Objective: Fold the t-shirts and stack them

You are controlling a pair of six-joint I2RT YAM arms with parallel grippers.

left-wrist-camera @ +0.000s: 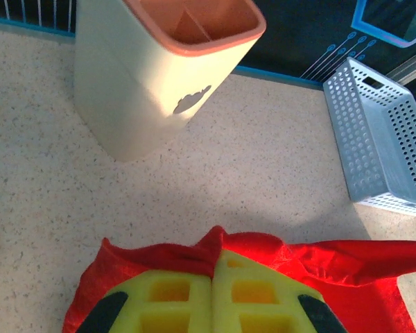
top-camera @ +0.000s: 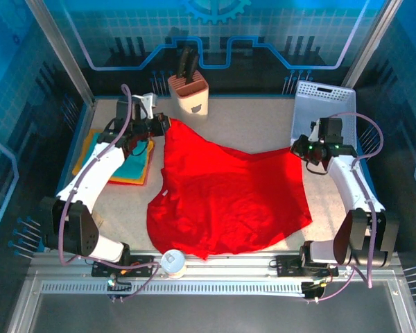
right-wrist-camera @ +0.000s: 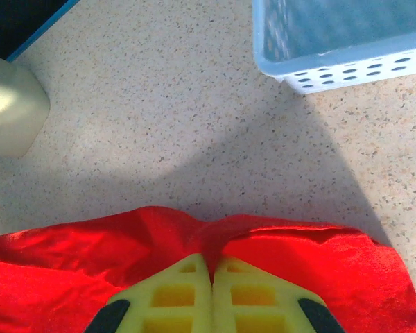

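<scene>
Both hands pinch the limp red t-shirt point(top-camera: 229, 198) by its far edge.
Left hand point(left-wrist-camera: 213, 277) and right hand point(right-wrist-camera: 211, 272) are clamped on light, floppy cloth; corners give the surest hold.

2 arms reach forward over table. Left gripper point(left-wrist-camera: 213, 291) and right gripper point(right-wrist-camera: 212, 291) both clamped, yellow fingers point(right-wrist-camera: 246, 295) pressed together.

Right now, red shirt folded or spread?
Spread, not folded: the red shirt lies open across the table, both far corners pinched by the left claw and right claw.
</scene>
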